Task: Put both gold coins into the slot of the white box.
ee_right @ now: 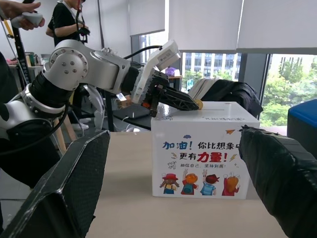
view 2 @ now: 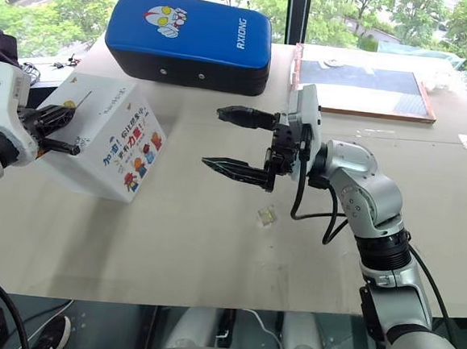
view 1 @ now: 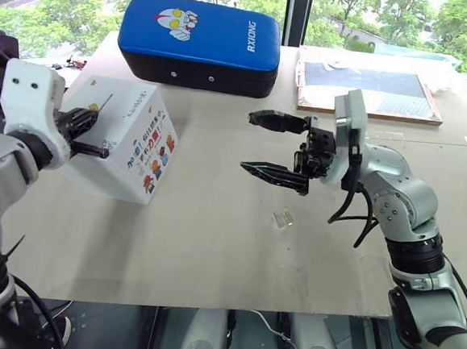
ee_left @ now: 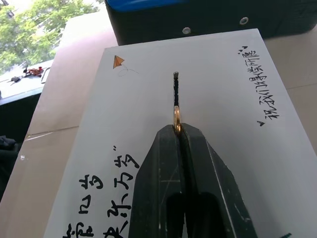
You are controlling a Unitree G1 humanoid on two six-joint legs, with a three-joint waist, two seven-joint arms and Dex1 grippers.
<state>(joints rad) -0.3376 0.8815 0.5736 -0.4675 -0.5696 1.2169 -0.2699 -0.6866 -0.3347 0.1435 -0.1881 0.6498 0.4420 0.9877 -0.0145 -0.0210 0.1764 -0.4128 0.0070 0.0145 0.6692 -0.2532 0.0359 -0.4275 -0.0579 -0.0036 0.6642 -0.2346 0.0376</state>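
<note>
Gold coin [ee_left: 176, 118] pinched edge-on in left gripper [ee_left: 177, 130] over slot [ee_left: 175, 90] of white box [view 1: 126, 146]. Right gripper [view 1: 268, 145] spread, empty. "RXIONG" printed on blue cushion [view 1: 204, 39].

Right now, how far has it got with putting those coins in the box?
One coin looks posted already. The left gripper pinches one gold coin edge-on right at the slot in the white box. No other coin lies on the table.
</note>
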